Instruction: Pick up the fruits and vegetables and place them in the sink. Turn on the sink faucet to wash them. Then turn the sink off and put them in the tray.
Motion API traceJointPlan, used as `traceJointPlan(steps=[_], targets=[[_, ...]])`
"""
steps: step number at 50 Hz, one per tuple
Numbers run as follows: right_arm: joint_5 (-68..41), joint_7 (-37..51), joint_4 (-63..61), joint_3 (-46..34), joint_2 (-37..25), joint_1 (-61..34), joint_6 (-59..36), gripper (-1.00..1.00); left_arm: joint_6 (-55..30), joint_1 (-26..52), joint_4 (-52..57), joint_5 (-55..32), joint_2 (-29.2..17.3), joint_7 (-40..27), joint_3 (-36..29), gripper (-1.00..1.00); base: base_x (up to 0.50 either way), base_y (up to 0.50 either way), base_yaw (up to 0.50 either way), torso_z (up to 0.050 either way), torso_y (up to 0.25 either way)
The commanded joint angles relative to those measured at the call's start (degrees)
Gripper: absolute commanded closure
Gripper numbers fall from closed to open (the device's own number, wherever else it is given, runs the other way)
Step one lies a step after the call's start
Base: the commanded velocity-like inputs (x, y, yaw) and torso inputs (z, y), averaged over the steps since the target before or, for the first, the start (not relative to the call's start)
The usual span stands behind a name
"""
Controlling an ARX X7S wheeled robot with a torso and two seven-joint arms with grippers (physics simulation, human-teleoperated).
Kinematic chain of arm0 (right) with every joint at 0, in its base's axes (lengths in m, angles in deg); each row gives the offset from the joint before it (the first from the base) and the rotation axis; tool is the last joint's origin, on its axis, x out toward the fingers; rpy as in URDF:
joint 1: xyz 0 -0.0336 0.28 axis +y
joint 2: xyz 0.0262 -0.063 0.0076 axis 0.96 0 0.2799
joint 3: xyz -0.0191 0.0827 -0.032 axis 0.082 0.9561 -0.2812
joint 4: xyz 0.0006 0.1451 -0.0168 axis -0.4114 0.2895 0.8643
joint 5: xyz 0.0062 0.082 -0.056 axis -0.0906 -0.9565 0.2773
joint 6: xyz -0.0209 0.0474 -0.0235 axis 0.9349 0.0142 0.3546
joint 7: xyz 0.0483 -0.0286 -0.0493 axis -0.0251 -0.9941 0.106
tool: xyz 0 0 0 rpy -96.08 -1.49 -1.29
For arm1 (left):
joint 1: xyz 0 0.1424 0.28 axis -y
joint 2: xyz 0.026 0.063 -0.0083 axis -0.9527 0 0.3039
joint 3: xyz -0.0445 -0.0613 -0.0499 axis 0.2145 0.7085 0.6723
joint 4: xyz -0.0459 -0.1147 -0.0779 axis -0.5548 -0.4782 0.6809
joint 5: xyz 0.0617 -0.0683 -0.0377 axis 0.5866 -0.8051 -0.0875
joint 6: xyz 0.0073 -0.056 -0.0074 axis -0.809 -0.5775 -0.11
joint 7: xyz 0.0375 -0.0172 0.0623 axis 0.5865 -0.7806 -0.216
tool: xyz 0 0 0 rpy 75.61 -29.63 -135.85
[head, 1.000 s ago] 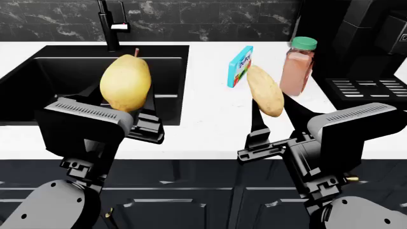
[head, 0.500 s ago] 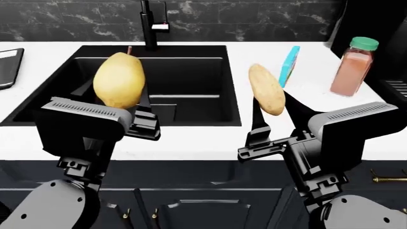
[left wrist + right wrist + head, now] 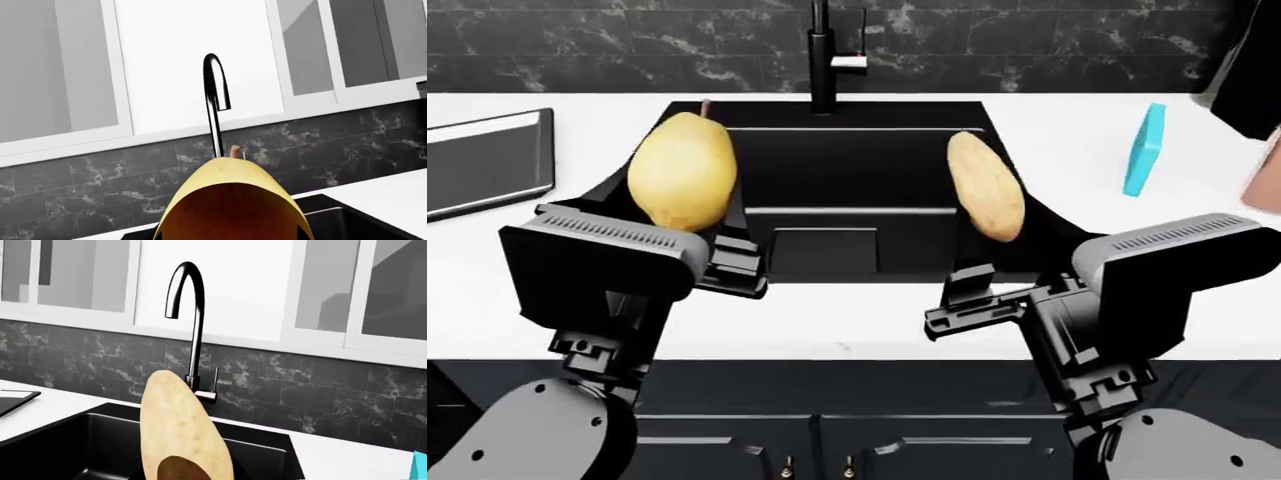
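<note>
My left gripper [image 3: 689,226] is shut on the yellow fruit [image 3: 681,172], held upright with its stem up over the left part of the black sink [image 3: 868,112]. In the left wrist view the fruit [image 3: 230,200] fills the foreground below the faucet [image 3: 215,100]. A tan potato [image 3: 985,187] stands on end in my shut right gripper [image 3: 1004,236], above the sink's right part. It also shows in the right wrist view as the potato [image 3: 183,430] before the faucet [image 3: 193,325]. The faucet [image 3: 822,60] rises behind the basin. The grey tray [image 3: 487,160] lies on the counter to the left.
A teal packet [image 3: 1144,150] stands on edge on the white counter right of the sink. A sliver of the orange bottle [image 3: 1270,185] shows at the right edge. A drain plate [image 3: 823,250] lies in the sink floor. A dark marble backsplash runs behind.
The head view has shifted left: the sink now lies centred under both held items, the tray has come partly into view, and the bottle has slid to the right edge. Both grips are unchanged.
</note>
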Motion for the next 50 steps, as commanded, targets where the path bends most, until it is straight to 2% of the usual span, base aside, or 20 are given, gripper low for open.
traceJointPlan(steps=[1,7,14,17,23,28,34,39,44,50], targets=[[1.54,-0.43,-0.35,0.4,-0.06,-0.07,-0.39,1.0,0.42,0.31,-0.16,-1.7,-0.06,-1.13,0.15,1.0,0.18,0.5,0.0,0.0,0.0],[-1.35,-1.81,1.32,2.19,-0.13,-0.63,1.18,1.0,-1.72,2.58,-2.39,-2.58,1.58,-2.22,0.08,1.0,0.16,0.42,0.0,0.003,0.0],[-13.47,-4.48,11.11,5.19,2.51,-15.32,-7.06,1.0,-9.31,18.08,-8.28,-4.62,5.62,-4.21,0.27,1.0,0.0,0.0,0.0,0.0,0.002],[-13.81,-6.87,21.38,4.59,6.09,-23.04,-10.79,1.0,-8.68,26.86,-19.16,-2.16,9.0,-4.61,-0.88,1.0,0.0,0.0,0.0,0.0,0.0],[-8.17,-13.22,40.13,1.92,14.0,-32.12,-11.0,1.0,1.28,40.1,-46.68,1.09,15.36,-3.08,1.08,1.0,0.0,0.0,0.0,0.0,0.002],[-3.75,-17.73,54.91,0.09,19.72,-37.93,-9.48,1.0,8.07,49.57,-66.48,4.14,16.96,-0.84,0.62,1.0,0.0,0.0,0.0,0.0,0.0],[-0.57,-21.29,69.53,-1.08,25.47,-42.73,-7.53,1.0,15.22,56.6,-83.65,7.01,18.21,0.92,-0.61,1.0,0.0,0.0,0.0,0.0,0.002],[2.85,-24.08,84.9,-2.08,30.87,-47.09,-4.28,1.0,28.64,68.43,-112.97,8.42,21.06,4.43,-0.17,1.0,0.0,0.0,0.0,0.0,0.0],[3.85,-24.9,90.18,-2.24,32.89,-48.33,-2.67,1.0,27.4,69.23,-114.39,10.05,20.62,3.42,1.45,1.0,0.0,0.0,0.0,0.0,0.0],[3.65,-24.04,88.51,-2.14,32.57,-47.9,-3.04,1.0,26.72,68.95,-114.4,12.6,20.64,3.37,3.01,1.0,0.31,0.07,0.0,0.0,0.002]])
